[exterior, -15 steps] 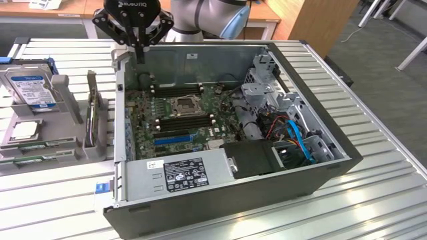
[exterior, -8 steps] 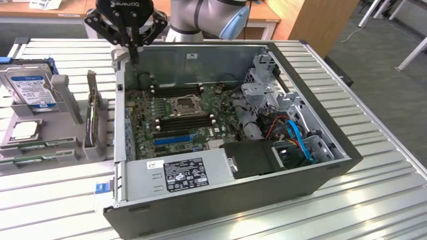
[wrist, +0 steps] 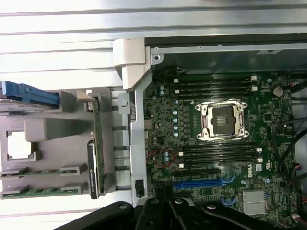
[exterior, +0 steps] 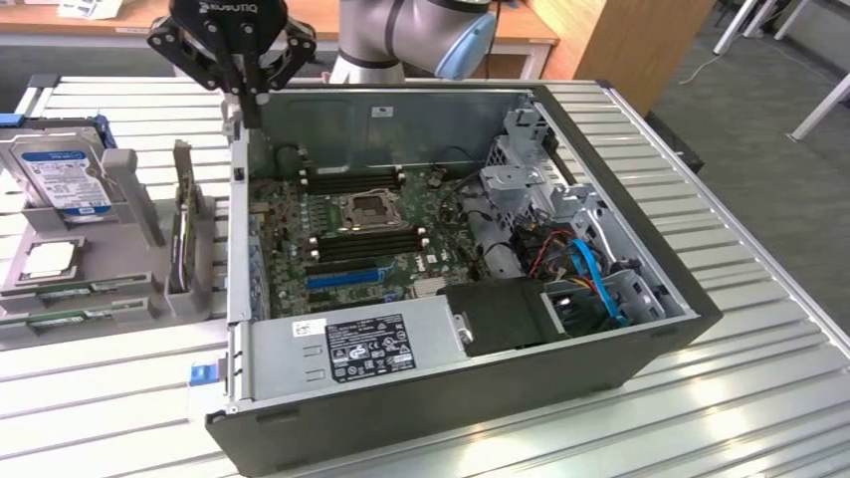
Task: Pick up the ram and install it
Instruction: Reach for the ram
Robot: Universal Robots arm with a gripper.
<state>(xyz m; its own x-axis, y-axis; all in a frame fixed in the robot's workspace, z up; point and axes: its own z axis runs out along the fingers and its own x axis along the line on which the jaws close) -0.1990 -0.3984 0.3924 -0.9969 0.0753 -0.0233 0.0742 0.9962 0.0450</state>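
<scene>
Two green ram sticks (wrist: 43, 171) stand on edge in the slots of a grey holder (exterior: 133, 199), left of the open computer case (exterior: 638, 349) in the exterior view. A further thin green board (wrist: 97, 120) stands on edge in that holder (wrist: 62, 129), by the case wall. My gripper (exterior: 250, 115) hangs shut and empty above the case's back corner on the exterior view's left, over the gap between holder and motherboard (exterior: 398, 254). Its black body (wrist: 165, 213) rims the wrist view. Black memory slots (wrist: 216, 153) flank the CPU socket (wrist: 223, 120).
A blue-labelled hard drive (exterior: 60, 169) and a CPU (exterior: 47, 261) also sit in the holder. Inside the case are the power supply (exterior: 358, 349), a blue expansion slot (exterior: 348, 275), a drive cage (exterior: 531, 194) and blue cables (exterior: 591, 279). Everything rests on a ribbed metal table (exterior: 743, 398).
</scene>
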